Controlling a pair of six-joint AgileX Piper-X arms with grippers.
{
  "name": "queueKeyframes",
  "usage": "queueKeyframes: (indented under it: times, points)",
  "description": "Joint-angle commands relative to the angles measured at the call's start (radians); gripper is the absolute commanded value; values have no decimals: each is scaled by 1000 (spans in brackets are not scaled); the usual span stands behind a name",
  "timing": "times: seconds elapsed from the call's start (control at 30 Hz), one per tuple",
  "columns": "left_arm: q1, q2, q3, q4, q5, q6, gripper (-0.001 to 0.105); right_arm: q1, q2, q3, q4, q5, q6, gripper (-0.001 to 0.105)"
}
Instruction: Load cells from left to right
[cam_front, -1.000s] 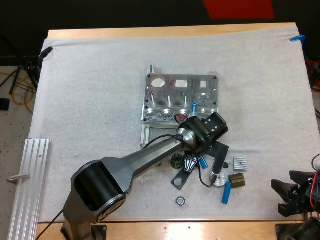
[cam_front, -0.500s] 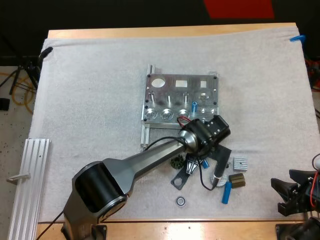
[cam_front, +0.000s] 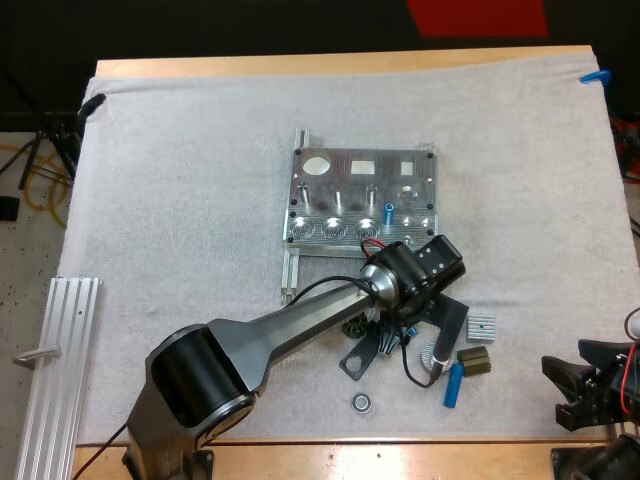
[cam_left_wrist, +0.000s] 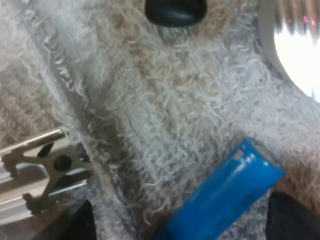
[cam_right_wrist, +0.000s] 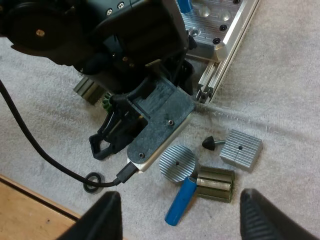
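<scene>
We are working over a white mat (cam_front: 180, 200) that is covering most of the tabletop. A metal fixture (cam_front: 385, 178) is sitting at the middle of the mat. Our right gripper (cam_front: 585, 392) is hovering off the mat's near right corner, its fingers (cam_right_wrist: 107, 215) spread wide and gripping nothing. Our left gripper (cam_left_wrist: 184, 222) is hanging low over the mat just in front of the fixture's near edge. Its fingers are standing well apart on either side of a blue cell (cam_left_wrist: 220, 195) that is lying flat on the mat, and they are not closing on it. A second blue cell (cam_front: 453, 384) is lying toward the mat's near edge, just beside a round silver disc (cam_right_wrist: 178, 162) and a dark ribbed block (cam_front: 474, 361). A third blue cell (cam_front: 389, 211) is standing upright in the fixture's near row. A silver ribbed block (cam_front: 481, 326) is resting just beyond the dark one, and a small black ring (cam_front: 361, 402) is lying nearest the mat's near edge.
</scene>
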Motion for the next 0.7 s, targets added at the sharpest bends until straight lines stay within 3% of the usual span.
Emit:
queueKeyframes:
  times: [0.0, 0.23, 0.4, 0.67]
  points:
    - [-7, -3, 3, 3, 5, -9, 68, 0, -3, -2, -8, -6, 4, 51]
    - [-7, -3, 3, 3, 1, -2, 45, 0, -3, -2, -8, -6, 4, 51]
    - [8, 8, 3, 13, -34, -3, 45, 0, -3, -2, -8, -6, 4, 51]
    - [31, 15, 7, 28, -26, -3, 45, 0, -3, -2, -8, -6, 4, 51]
